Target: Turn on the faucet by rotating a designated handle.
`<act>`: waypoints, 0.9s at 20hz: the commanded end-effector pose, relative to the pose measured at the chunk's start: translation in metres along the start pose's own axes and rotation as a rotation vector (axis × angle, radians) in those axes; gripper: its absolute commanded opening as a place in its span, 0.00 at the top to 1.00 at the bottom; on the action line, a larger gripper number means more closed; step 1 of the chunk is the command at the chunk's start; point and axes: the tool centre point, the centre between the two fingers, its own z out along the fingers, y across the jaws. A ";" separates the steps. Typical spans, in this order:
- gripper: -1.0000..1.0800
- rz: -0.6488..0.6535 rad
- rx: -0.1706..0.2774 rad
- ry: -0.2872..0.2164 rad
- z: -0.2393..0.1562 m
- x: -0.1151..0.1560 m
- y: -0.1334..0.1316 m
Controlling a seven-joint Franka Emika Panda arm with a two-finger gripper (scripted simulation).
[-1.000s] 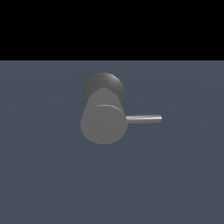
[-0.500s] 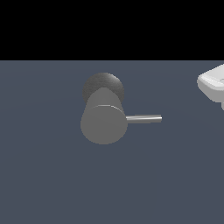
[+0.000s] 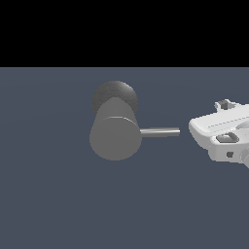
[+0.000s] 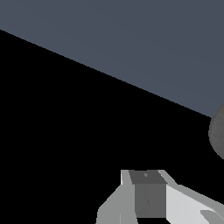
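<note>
The faucet [image 3: 115, 131] is a stubby grey cylinder in the middle of the exterior view, its flat round face toward the camera and its darker rounded base behind it. The handle [image 3: 159, 132], a thin silver rod, sticks out level toward the exterior view's right. My gripper [image 3: 214, 132] is a white hand at the right edge, just beyond the rod's tip and apart from it. Its fingers barely show there. In the wrist view a grey fingertip [image 4: 148, 192] appears, with a sliver of the faucet [image 4: 218, 135] at the picture's edge.
A plain dark blue-grey floor [image 3: 58, 194] lies around the faucet, under a black background. Nothing else stands in view.
The white gripper has come further in from the exterior view's right, toward the handle's tip. Faucet and handle have not moved.
</note>
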 end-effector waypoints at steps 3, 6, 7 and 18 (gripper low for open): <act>1.00 0.062 -0.019 0.063 -0.009 0.021 0.026; 1.00 0.086 -0.028 0.093 -0.013 0.030 0.037; 1.00 0.092 -0.031 0.102 -0.015 0.033 0.040; 1.00 0.169 -0.048 0.114 -0.020 0.038 0.070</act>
